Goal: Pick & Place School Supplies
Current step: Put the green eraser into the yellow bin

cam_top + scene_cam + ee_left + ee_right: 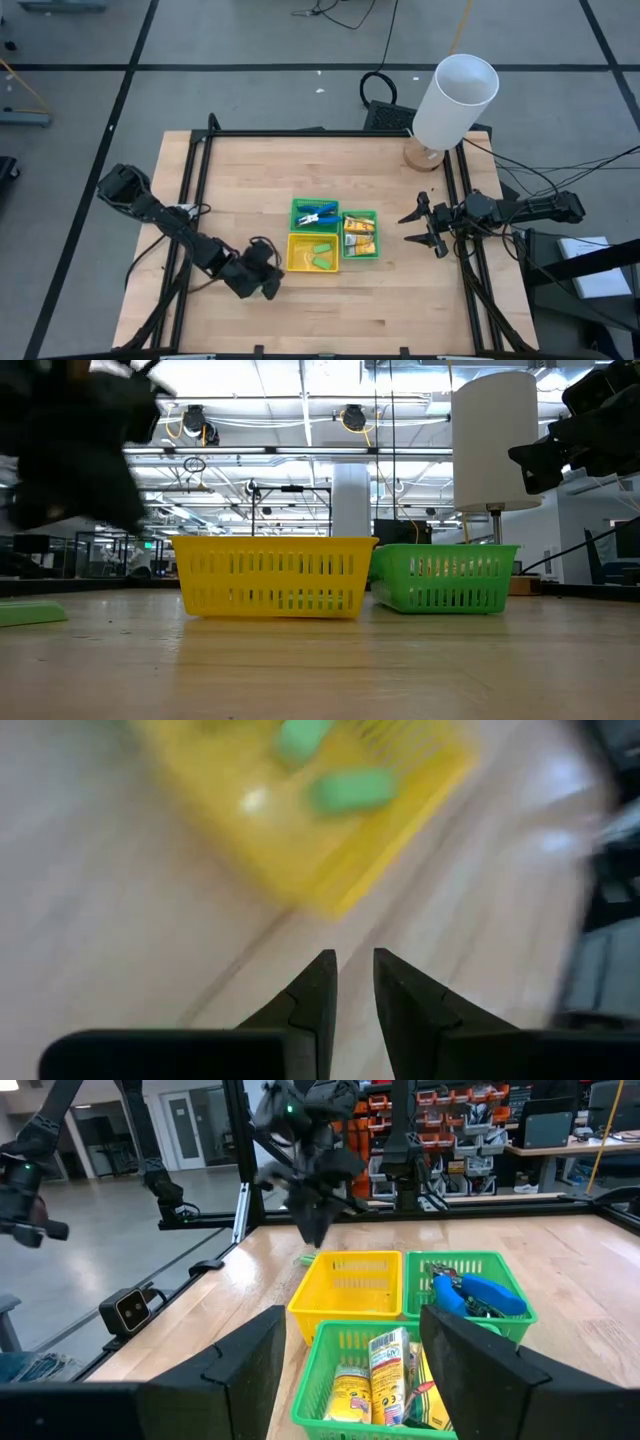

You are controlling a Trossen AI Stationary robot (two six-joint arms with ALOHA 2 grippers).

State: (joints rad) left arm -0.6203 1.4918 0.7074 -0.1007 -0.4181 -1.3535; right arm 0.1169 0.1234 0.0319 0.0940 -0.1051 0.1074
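The yellow tray (312, 253) holds two light-green sticks (350, 790). A blue-handled plier-like tool (318, 213) lies in the far green tray (470, 1270). Yellow-orange packets (385, 1370) lie in the green tray on the right (359, 236). One more green stick (28, 613) lies flat on the table by the yellow tray's left side. My left gripper (272, 288) hangs above the table, left of the yellow tray and slanting down. Its fingers (355, 970) are shut to a narrow slit with nothing between them. My right gripper (420, 225) waits open at the table's right side, level, facing the trays.
A big white cylinder (455, 100) stands on a wooden foot at the table's far right corner. A black frame (300, 133) runs along the far edge and both sides of the table. Bare wood lies in front of the trays.
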